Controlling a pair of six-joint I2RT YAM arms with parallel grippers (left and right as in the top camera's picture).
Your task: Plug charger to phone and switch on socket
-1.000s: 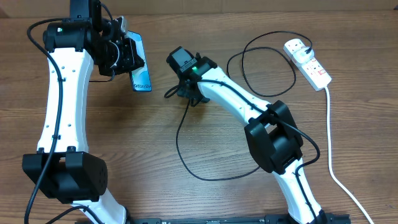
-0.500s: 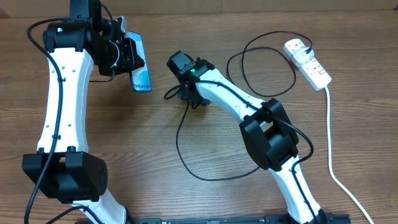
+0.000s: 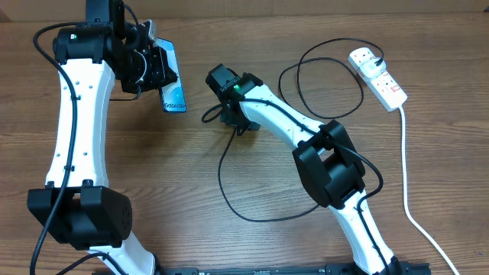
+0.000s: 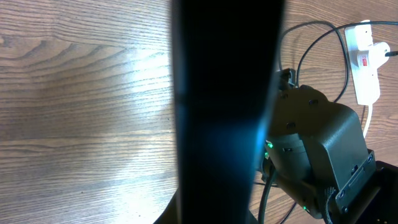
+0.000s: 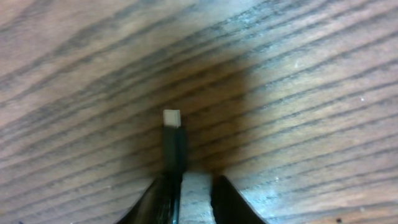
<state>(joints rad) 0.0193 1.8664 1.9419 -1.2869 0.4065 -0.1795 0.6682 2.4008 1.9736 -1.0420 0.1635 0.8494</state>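
My left gripper [image 3: 157, 72] is shut on the phone [image 3: 174, 95] and holds it tilted above the table at the back left, its blue screen showing. In the left wrist view the phone [image 4: 217, 112] is a dark slab across the middle. My right gripper [image 3: 231, 116] is just right of the phone and is closing on the charger's connector [image 5: 173, 146], whose pale tip sticks out past the fingers [image 5: 158, 199] over bare wood. The black charger cable [image 3: 221, 183] loops down and back up to the white socket [image 3: 378, 75] at the back right.
The socket's thick white cord [image 3: 405, 176] runs down the right side to the front edge. The socket also shows in the left wrist view [image 4: 364, 59], behind my right arm's wrist [image 4: 311, 149]. The cable makes a loop [image 3: 328, 76] left of the socket.
My right arm has shifted slightly, its wrist a little lower and its elbow a little left. The left arm and the phone have not moved.
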